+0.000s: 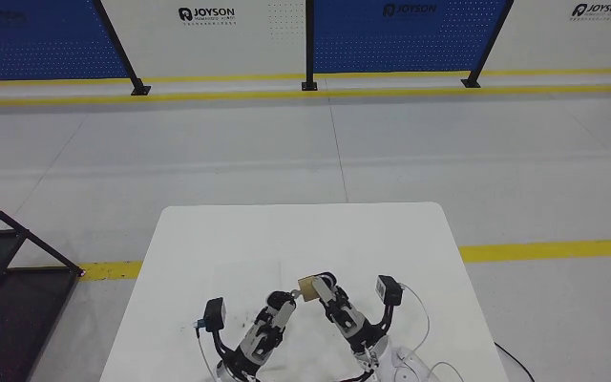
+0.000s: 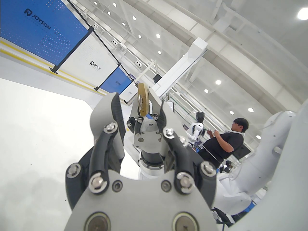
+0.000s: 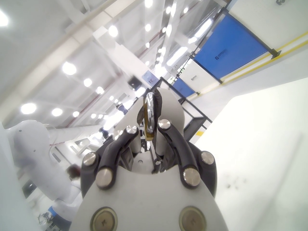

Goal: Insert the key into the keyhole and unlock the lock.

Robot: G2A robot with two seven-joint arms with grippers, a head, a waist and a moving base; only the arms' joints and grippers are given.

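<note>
From above, the two arms are meeting low over the near part of the table. The lock is hanging between the left gripper and the right gripper, and the key is too small for me to be picking out here. In the left wrist view the left gripper's fingers are standing well apart, gripping nothing. A brass piece is showing nearly edge-on just past their tips; I am taking it for the lock, though it could be the key's head. In the right wrist view the right gripper's fingers are clamping the lock's brass body, with the silver shackle facing the camera. I am judging turning the key, already in the lock, to be the step in hand. The right arm should be holding the lock rigid while the left is closing squarely on the key's head and twisting it. A skewed twist risks levering the lock out of the grip.
</note>
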